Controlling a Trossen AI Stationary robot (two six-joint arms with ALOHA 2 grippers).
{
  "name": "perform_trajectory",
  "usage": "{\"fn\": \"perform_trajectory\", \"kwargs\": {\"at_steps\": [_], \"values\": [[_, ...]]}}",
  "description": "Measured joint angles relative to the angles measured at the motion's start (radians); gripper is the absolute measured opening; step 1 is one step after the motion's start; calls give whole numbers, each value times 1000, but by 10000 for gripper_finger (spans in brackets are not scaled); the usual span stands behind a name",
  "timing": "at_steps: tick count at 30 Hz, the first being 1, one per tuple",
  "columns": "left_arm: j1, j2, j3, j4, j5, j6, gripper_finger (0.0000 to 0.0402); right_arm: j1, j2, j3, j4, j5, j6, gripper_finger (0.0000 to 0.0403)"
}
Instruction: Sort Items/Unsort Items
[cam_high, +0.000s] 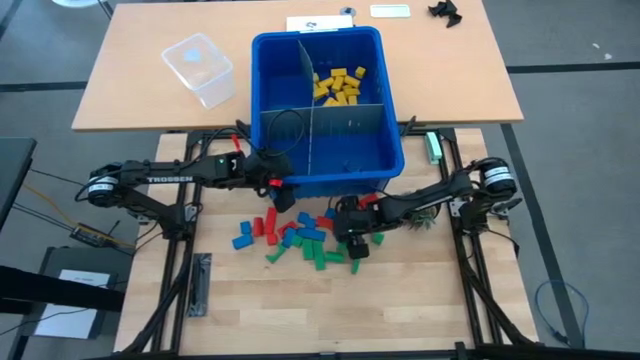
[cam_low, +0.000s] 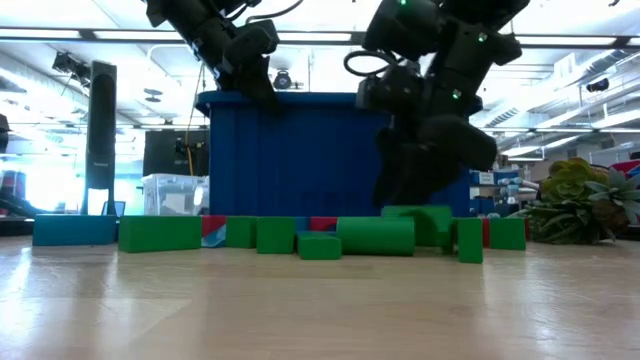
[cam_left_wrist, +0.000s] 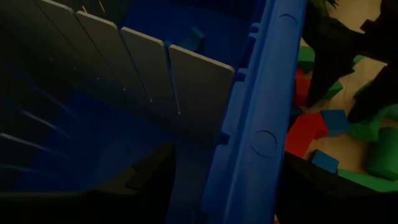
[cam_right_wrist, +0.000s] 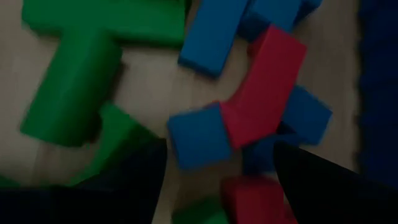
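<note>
I am holding the left gripper (cam_high: 281, 190) open over the near left corner of the blue bin (cam_high: 392, 150), its fingers straddling the rim above an empty compartment. The red, green and blue blocks (cam_high: 300, 238) are lying heaped on the tabletop just before the bin's near wall, yellow blocks (cam_high: 340, 85) filling its far right compartment. I am hovering the right gripper (cam_high: 357, 249), jaws spread wide and empty, low over the heap's right end.

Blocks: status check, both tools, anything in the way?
Left tool open over the bin's near wall. Right tool open, low over the loose blocks. Yellow blocks already binned. Nothing blocking.
</note>
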Motion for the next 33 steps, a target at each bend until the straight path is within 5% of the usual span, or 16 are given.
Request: {"fn": "perform_trajectory", "kwargs": {"at_steps": [12,21,33], "values": [[0,0,0,-1,2,3,231,4,75,4,51,-38,84,292],[0,0,0,1,1,0,231,-12,53,7,99,-52,500,292],[0,0,0,1,1,0,231,-15,85,7,71,-22,610,268]]}}
